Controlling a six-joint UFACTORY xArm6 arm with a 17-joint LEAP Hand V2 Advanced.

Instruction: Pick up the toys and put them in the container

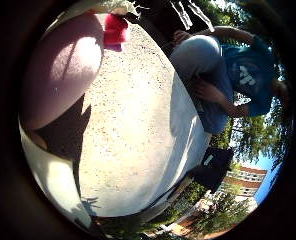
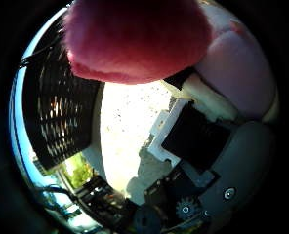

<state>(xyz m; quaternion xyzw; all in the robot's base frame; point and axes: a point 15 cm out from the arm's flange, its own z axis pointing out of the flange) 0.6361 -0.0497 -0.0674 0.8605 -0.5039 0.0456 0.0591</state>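
Against the palm sits a pink plush toy (image 2: 134,41) — its fuzzy body fills much of the thumb-side view, so it is very close to the hand (image 2: 203,146). White and black finger parts reach in beside it and one pale finger runs up to touch the hand's own soft, lilac-shaded pad. From this I judge the fingers are curled round the toy and holding it, though the contact on its far side is hidden.

Below the hand lies the bench (image 1: 133,125), a pale speckled slab in bright sun, with the shadow of the hand and toy thrown dark across it. A small red patch near the bench's far edge is the held plush as the little-finger view shows it. A dark slatted container (image 2: 61,102), like a mesh basket, stands at one side of the bench, its wall showing in the thumb-side view.

The step in hand looks like carrying the plush to that container. To do it well, keep the fingers closed evenly — plush squashes and can slip out if the squeeze eases on one side. Travel with the toy well clear of the container's rim, since a soft dangling part could catch on the slats. Centre the palm over the opening before releasing, and open the fingers wide so the fuzz does not cling.
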